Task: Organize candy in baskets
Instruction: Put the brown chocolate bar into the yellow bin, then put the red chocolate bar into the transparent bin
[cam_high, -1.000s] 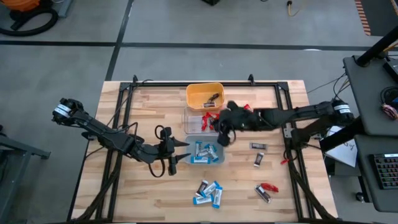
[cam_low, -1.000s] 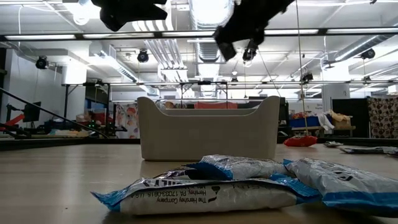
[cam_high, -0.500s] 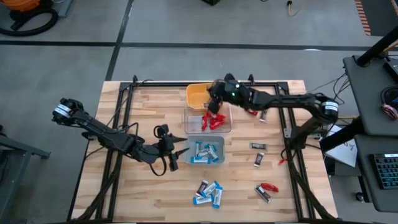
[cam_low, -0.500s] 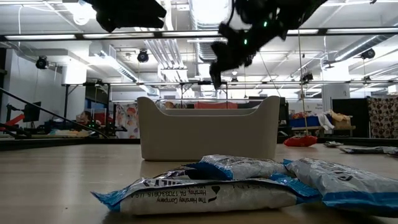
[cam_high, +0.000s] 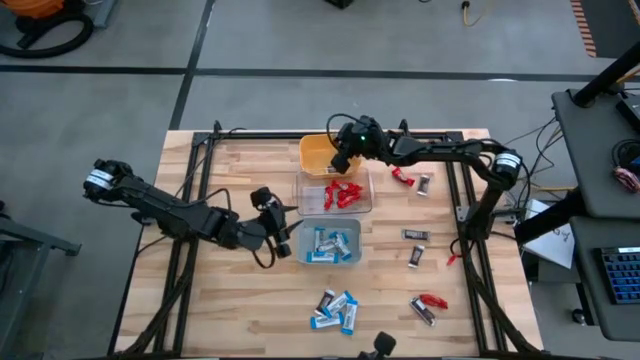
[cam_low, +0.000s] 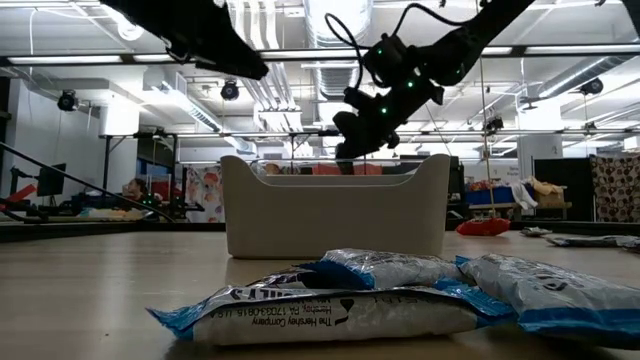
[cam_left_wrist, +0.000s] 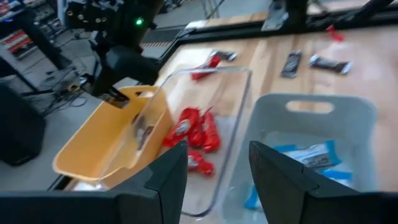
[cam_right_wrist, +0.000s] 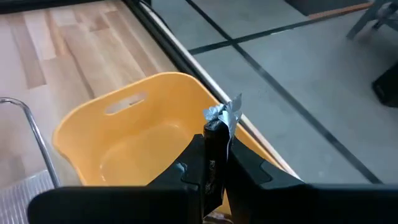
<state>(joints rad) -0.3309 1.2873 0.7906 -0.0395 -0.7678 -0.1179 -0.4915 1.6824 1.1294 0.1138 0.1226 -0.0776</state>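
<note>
The wooden table (cam_high: 240, 175) is carrying three baskets in a row: the yellow-orange basket (cam_high: 318, 152) is sitting right under the right gripper (cam_high: 341, 160), the clear basket (cam_high: 334, 205) with its red candies (cam_high: 340, 192) is just past that toward the near edge, and the grey-blue basket (cam_high: 328, 262) full of blue-and-white candies (cam_high: 329, 243) is lying just beside the left gripper (cam_high: 286, 233). The right gripper is hovering over the yellow-orange basket with its fingers clamped on a dark silver-ended candy bar (cam_right_wrist: 216, 146), while the left gripper is hanging with its fingers apart, nothing between them. More loose candy (cam_high: 335, 309) is lying scattered well apart from both grippers, toward the table's near edge and right side.
</note>
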